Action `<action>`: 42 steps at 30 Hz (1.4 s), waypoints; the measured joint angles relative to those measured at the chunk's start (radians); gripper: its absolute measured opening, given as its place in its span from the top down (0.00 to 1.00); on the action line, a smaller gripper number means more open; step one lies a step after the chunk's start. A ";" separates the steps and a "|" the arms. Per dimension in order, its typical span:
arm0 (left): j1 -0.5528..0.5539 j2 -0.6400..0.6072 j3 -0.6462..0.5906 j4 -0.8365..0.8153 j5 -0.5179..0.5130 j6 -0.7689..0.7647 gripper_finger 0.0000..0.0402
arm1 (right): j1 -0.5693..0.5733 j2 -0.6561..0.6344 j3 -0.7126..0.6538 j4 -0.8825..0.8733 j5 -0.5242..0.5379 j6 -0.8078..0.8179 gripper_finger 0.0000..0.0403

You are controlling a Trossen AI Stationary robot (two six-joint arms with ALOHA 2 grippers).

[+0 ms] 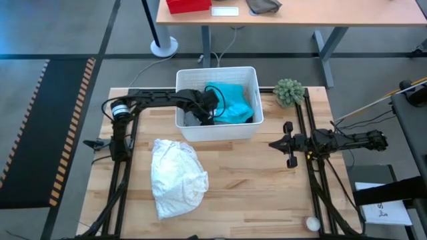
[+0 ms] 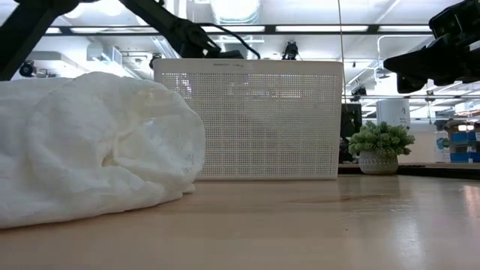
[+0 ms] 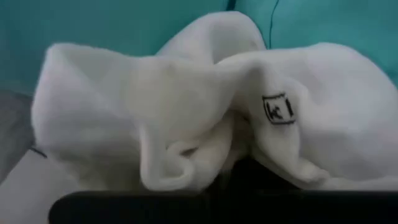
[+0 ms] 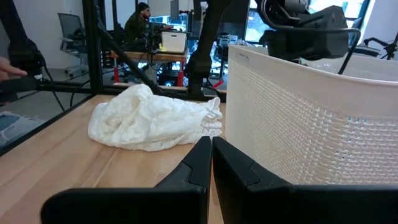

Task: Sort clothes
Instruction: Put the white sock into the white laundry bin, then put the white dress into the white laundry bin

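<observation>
Turquoise piece (image 1: 235, 105) and small white cloth (image 3: 186, 118) fill the basket (image 1: 250, 127), left pincer (image 1: 208, 101) gripping the cloth.

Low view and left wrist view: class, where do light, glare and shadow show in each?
Low view: ceiling lights glare above the basket; the table carries a pale sheen; the white shirt throws a soft shadow underneath. Left wrist view: the small white cloth, before the left tool in the basket, is evenly lit, its lower folds dark.

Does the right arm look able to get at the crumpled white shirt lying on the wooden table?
Probably yes: the crumpled white shirt lies in the open, and the right gripper faces it across bare wooden table.
</observation>
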 joint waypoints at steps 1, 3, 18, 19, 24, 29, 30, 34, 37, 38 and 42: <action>0.000 0.006 0.000 0.001 0.007 0.000 1.00 | 0.000 0.000 0.000 0.000 0.000 0.000 1.00; 0.000 0.009 -0.001 0.000 0.010 0.000 1.00 | 0.000 0.000 0.000 0.000 0.000 0.000 1.00; -0.002 -0.161 0.058 -0.012 0.017 0.023 0.82 | 0.000 0.000 0.000 0.000 0.000 0.002 1.00; -0.002 -0.176 0.064 -0.012 0.016 0.025 0.79 | 0.000 0.000 0.000 0.000 0.000 0.002 1.00; -0.002 -0.264 0.067 -0.020 0.015 0.030 0.67 | 0.000 0.000 0.000 0.000 0.000 0.002 1.00; -0.002 -0.356 0.067 -0.037 0.010 0.027 0.54 | 0.000 0.000 0.000 0.000 0.000 0.002 1.00; -0.002 -0.376 0.067 -0.043 0.010 0.027 0.52 | 0.000 0.000 0.000 0.000 0.000 0.002 1.00; -0.005 -0.459 0.067 -0.067 0.025 0.027 0.44 | 0.000 0.000 0.000 0.000 0.000 0.002 1.00; -0.020 -0.521 0.067 -0.112 0.029 0.048 0.39 | 0.000 0.000 0.000 0.000 0.000 0.002 1.00; -0.025 -0.544 0.067 -0.140 0.030 0.055 0.38 | 0.000 0.000 0.000 0.000 0.000 0.002 1.00; -0.061 -0.626 0.067 -0.263 0.070 0.070 0.37 | 0.000 0.000 0.000 0.000 0.000 0.002 1.00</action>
